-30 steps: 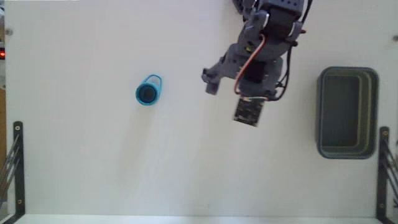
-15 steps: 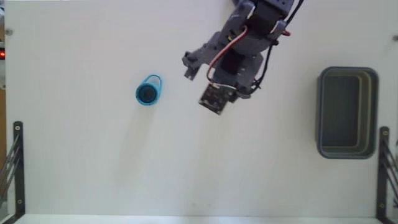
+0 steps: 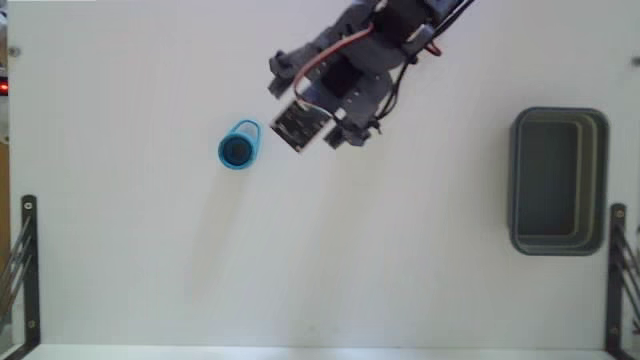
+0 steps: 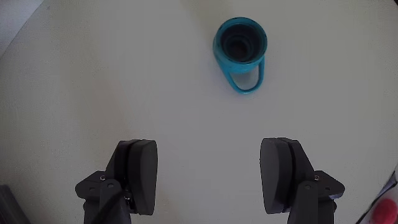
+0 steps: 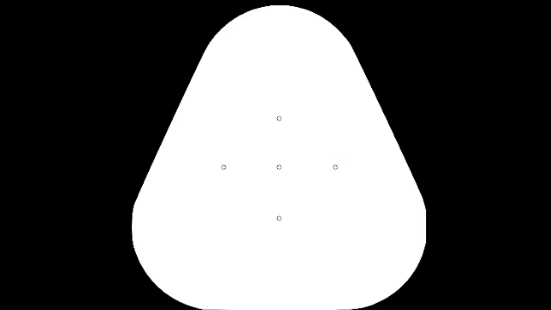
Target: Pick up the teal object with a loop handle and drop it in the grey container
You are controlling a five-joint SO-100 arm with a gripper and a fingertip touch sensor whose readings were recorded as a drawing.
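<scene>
- Teal cup [image 3: 239,148] stands upright on the white table [image 3: 150,260], at about 9 o'clock from the middle of the fixed view, its dark hollow facing up.
- Its thin loop handle points toward 1 o'clock in the fixed view; in the wrist view the cup [image 4: 240,45] sits near the top edge, at 12 to 1 o'clock, with the handle toward 5 o'clock.
- Nothing touches the cup; bare table lies all round it.
- Gripper [image 4: 211,177] shows in the wrist view as two dark fingers [image 4: 138,174] coming in from the bottom edge, spread wide with only bare table between them.
- The cup lies well ahead of the fingertips and a little toward the right-hand finger in that view, clear of both.
- In the fixed view the arm [image 3: 350,65] reaches in from the top edge at about 12 o'clock, slanting toward 8 o'clock, and its lower end hangs near the cup, at about 2 o'clock from it.
- The fingers themselves show on either side of the camera board in the fixed view.
- Bin [image 3: 603,180] sits at 3 o'clock by the right edge of the fixed view, well apart from cup and arm, its dark inside holding nothing visible.
- Black metal brackets [image 3: 22,260] stand at the lower left and lower right table edges.
</scene>
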